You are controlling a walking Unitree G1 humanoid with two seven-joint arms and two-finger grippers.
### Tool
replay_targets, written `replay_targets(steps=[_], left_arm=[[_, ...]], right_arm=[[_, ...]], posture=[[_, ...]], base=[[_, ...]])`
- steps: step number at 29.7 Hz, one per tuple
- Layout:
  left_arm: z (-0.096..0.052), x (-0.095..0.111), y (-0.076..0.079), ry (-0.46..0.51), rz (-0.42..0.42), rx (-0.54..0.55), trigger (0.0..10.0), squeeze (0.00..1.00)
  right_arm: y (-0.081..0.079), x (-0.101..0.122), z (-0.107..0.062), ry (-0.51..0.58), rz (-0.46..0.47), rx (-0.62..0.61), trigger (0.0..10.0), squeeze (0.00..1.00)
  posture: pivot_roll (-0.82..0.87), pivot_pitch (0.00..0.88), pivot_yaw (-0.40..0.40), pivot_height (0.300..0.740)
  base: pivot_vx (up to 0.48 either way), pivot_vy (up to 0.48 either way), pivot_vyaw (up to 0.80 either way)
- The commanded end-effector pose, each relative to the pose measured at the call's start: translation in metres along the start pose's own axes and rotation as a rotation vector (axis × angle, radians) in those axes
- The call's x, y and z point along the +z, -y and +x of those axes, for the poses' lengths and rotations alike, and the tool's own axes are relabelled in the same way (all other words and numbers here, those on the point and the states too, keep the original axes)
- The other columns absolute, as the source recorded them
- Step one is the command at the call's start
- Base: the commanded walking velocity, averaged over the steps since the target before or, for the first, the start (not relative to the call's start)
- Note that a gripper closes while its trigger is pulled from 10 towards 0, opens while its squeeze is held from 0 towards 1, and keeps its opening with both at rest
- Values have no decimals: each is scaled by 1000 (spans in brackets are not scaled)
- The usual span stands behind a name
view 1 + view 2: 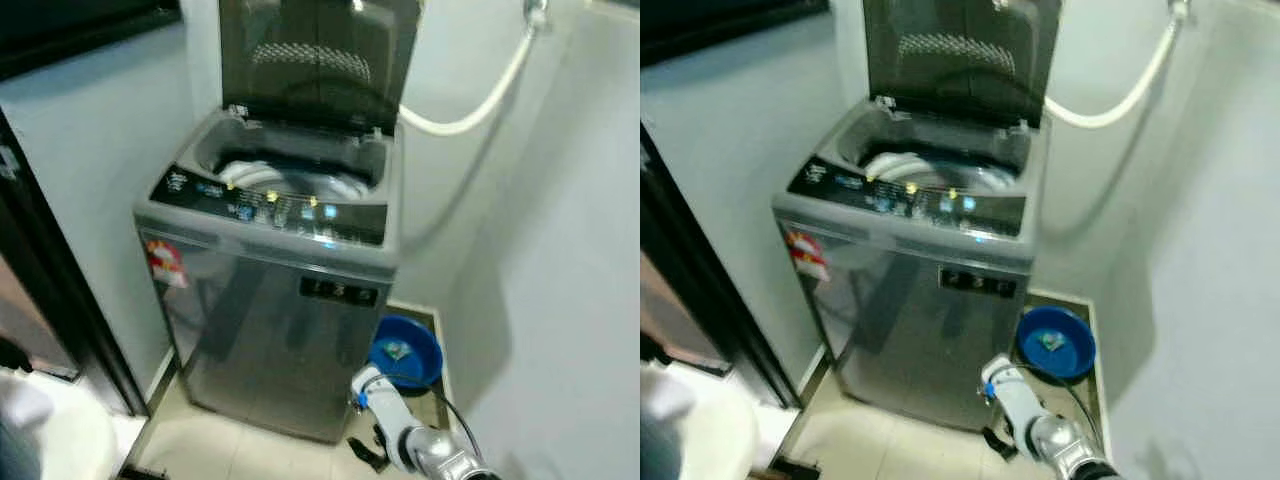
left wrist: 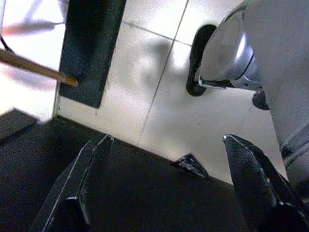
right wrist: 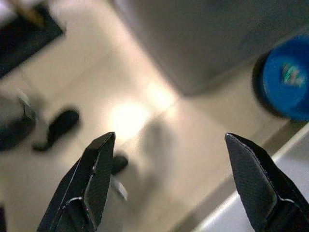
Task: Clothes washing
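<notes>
A grey top-loading washing machine [image 1: 280, 330] stands before me with its dark lid [image 1: 318, 60] raised. Its drum opening [image 1: 290, 182] shows behind the control panel [image 1: 270, 208]. I see no clothes in the drum from here. My right arm [image 1: 405, 430] hangs low by the machine's front right corner. In the right wrist view my right gripper [image 3: 169, 137] is open and empty above the tiled floor. My left gripper [image 2: 166, 140] is open too, with nothing between its fingers, over pale tiles and a dark surface.
A blue basin [image 1: 405, 352] sits on the floor to the right of the machine. A white hose [image 1: 480, 110] curves along the back wall. Walls close in at the right and left. A dark door frame [image 1: 60, 290] and something white [image 1: 40, 430] are at the left.
</notes>
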State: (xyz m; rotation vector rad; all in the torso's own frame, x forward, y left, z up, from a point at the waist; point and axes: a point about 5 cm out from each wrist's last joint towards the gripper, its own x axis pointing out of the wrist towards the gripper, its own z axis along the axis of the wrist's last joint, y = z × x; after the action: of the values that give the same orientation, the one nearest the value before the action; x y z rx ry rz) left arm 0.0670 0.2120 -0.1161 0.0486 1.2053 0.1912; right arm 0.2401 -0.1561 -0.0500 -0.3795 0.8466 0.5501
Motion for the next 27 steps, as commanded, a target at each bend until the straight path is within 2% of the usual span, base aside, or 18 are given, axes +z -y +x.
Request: replay_targets(steps=[1, 2, 3, 6, 10, 12, 13, 14, 15, 17, 18, 20, 22, 25, 27], left_arm=[[1, 8, -1, 38, -20, 25, 10000, 0], [1, 9, -3, 43, -23, 38, 10000, 0], [1, 9, -3, 43, -23, 38, 10000, 0], [1, 14, -6, 63, -31, 55, 10000, 0], [2, 27, -11, 126, -33, 88, 10000, 0], [3, 41, -9, 191, 34, 82, 10000, 0], [3, 41, -9, 191, 34, 82, 10000, 0], [2, 71, -3, 329, 114, 55, 10000, 0], [2, 71, -3, 329, 114, 55, 10000, 0], [-1, 96, 4, 455, 181, 32, 10000, 0], [-1, 96, 4, 455, 181, 32, 10000, 0], [-9, 131, 15, 630, 355, 27, 10000, 0], [-17, 157, 23, 764, 465, 20, 10000, 0], [-21, 167, 27, 814, 496, 15, 10000, 0], [-36, 199, 32, 970, 520, 18, 10000, 0]], right_arm=[[1, -17, -2, -84, -16, -46, 10000, 0], [1, -29, -5, -128, -21, -72, 10000, 0], [1, -29, -5, -128, -21, -72, 10000, 0], [3, -48, -9, -204, -48, -144, 10000, 0], [3, -64, -15, -262, -52, -152, 10000, 0], [2, -70, -17, -278, -61, -153, 10000, 0], [2, -70, -17, -278, -61, -153, 10000, 0], [2, -73, -17, -285, -54, -155, 10000, 0], [2, -73, -17, -285, -54, -155, 10000, 0], [2, -73, -17, -288, -54, -154, 10000, 0], [2, -73, -17, -288, -54, -154, 10000, 0], [1, -72, -17, -286, -59, -155, 10000, 0], [2, -71, -17, -284, -66, -157, 10000, 0], [2, -70, -16, -282, -69, -158, 10000, 0], [3, -67, -16, -277, -79, -155, 10000, 0]], posture=[[177, 0, -78, 740], [174, 0, -77, 740], [174, 0, -77, 740], [182, 0, -77, 740], [186, 0, -78, 740], [187, 0, -79, 740], [187, 0, -79, 740], [191, 0, -79, 740], [191, 0, -79, 740], [189, 0, -81, 740], [189, 0, -81, 740], [189, 0, -81, 740], [193, 0, -89, 740], [193, 0, -89, 740], [193, 0, -92, 740]], base=[[0, 0, 781], [0, 0, 781], [0, 0, 781], [0, 0, 781], [0, 0, 781], [0, 0, 781], [0, 0, 781], [0, 0, 781], [0, 0, 781], [0, 0, 781], [0, 0, 781], [0, 0, 781], [0, 0, 781], [0, 0, 781], [0, 0, 775]])
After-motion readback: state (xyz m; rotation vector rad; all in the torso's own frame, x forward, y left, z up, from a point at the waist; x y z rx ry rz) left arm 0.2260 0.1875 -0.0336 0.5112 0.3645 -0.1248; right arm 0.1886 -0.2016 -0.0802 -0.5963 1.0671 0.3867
